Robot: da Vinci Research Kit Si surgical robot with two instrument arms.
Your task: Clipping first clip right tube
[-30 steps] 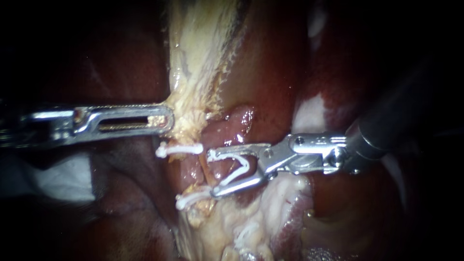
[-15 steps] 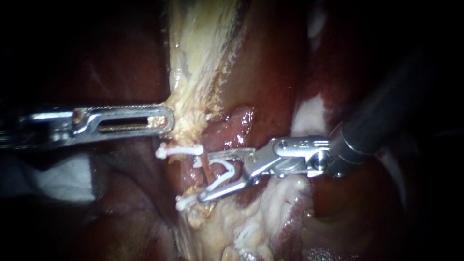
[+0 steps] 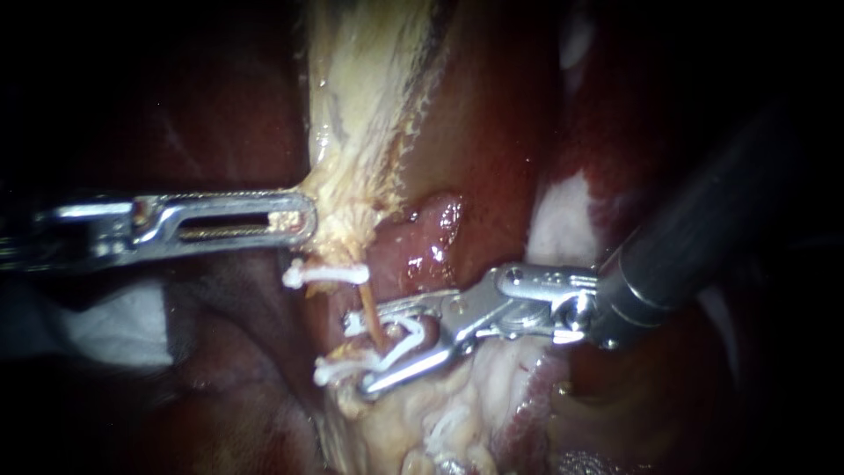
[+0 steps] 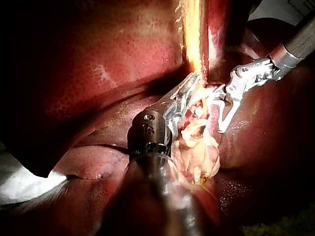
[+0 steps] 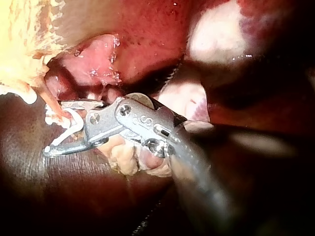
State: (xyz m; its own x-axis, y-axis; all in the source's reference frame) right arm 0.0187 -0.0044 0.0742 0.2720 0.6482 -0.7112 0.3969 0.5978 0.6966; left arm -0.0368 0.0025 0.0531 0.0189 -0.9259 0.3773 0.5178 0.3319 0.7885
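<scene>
The right tool [image 3: 367, 348] comes in from the right with its two jaws spread. It grasps a white clip [image 3: 410, 332], whose legs lie against both jaws. A thin orange tube [image 3: 373, 315] passes between the jaws and inside the clip, near the jaw tips. The clip is not closed on the tube. In the right wrist view the tube also crosses the gap just behind the jaw tips.

Just beside the lower jaw tip, a lower white clip [image 3: 337, 370] sits clamped on pale fatty tissue. An upper white clip [image 3: 326, 274] sits higher on a separate piece of tissue, close above the upper jaw.

Above that clip, the left tool [image 3: 297, 217] reaches in level from the left. Its slotted jaws are clenched on the edge of the pale yellow tissue [image 3: 356, 132], which runs up as a taut band. Dark red liver [image 3: 492, 132] lies on both sides of this band and behind the right tool's shaft.
</scene>
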